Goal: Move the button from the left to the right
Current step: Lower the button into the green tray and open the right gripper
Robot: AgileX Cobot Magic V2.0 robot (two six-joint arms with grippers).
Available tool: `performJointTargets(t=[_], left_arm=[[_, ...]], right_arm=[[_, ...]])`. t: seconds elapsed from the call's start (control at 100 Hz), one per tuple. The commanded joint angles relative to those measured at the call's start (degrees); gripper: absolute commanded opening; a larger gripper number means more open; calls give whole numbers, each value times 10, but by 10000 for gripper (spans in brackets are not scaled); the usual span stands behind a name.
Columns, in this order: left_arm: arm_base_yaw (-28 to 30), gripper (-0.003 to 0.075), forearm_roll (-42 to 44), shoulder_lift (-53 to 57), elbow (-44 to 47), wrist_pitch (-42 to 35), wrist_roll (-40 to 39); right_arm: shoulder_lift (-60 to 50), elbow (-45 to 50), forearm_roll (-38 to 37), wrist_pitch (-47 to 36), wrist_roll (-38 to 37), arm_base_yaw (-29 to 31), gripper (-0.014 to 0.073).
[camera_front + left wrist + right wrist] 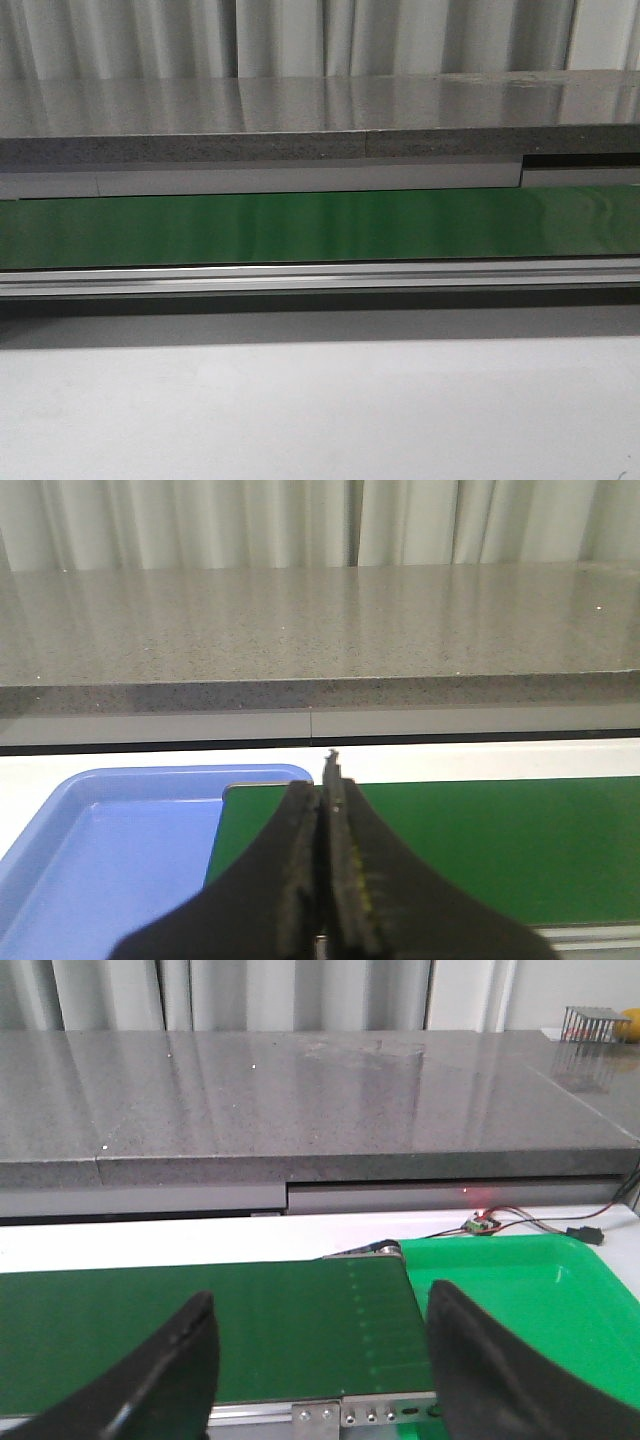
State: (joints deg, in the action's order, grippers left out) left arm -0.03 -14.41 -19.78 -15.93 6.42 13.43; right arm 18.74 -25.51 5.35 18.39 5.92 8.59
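Left pincer (325, 880) pressed together, empty, over the green belt (480, 845) with a blue tray (110, 850) at nine o'clock. Right pincer (320, 1370) spread wide, holding nothing, green tray (530, 1300) at three o'clock. No button visible in any view.

Green belt (300, 228) between blue tray (90, 850) and green tray (540, 1300).

pale curtains (300, 35), grey speckled counter (300, 110)
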Motion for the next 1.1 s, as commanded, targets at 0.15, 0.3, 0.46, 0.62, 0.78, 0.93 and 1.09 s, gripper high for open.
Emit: performJointTargets(t=[0.15,0.3,0.46,0.62,0.78,0.93,1.09], left_arm=[[-4,-20,-7,-4,-18,-44,-2],[-4,-20,-7,-4,-18,-44,-2],[-4,-20,-7,-4,-18,-44,-2],[-4,-20,-7,-4,-18,-44,-2],[-4,-20,-7,-4,-18,-44,-2],[-4,-21,-7,-4,-18,-44,-2],[-4,-20,-7,-4,-18,-44,-2]], right_arm=[[2,-14,1,-38,7,-1,365],[2,-14,1,-38,7,-1,54],[2,-14,2,-39,7,-1,-67],[2,-14,2,-40,7,-1,-67],[2,-14,0,-40,7,-1,-67],[2,-14,-8,-40,7,-1,-67],[2,-14,-8,-42,7,-1,-67]])
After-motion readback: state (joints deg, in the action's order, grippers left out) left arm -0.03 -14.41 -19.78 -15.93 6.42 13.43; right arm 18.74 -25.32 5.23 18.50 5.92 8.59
